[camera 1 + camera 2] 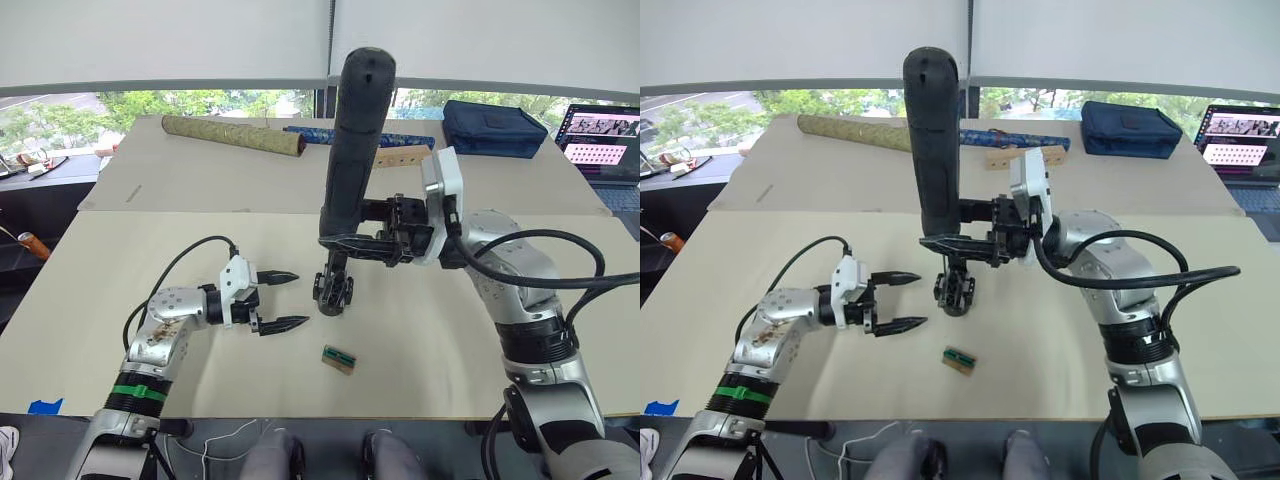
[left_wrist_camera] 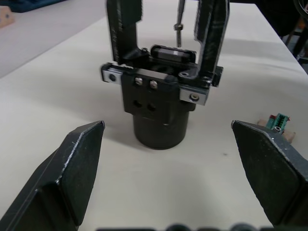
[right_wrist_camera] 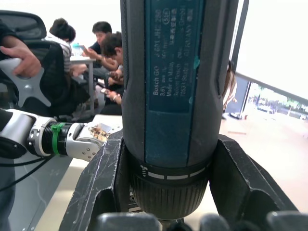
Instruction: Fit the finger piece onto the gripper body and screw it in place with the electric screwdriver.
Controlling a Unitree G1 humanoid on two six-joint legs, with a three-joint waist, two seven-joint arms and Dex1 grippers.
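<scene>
Two pale, matte boards formed the surface (image 1: pixel 200 260), set before wide windows; seated people were seen in the right wrist view. The left hand (image 1: pixel 283 299) was spread wide and empty, resting low just beside the gripper body (image 1: pixel 333 290) — a black block on a round base, stood upright near the middle. The right hand (image 1: pixel 962 246) was clamped on the electric screwdriver (image 1: pixel 352 140), a thick dark cylinder held upright, its thin metal bit pointed down over the body. A small green connector (image 1: pixel 339 359) lay nearby.
</scene>
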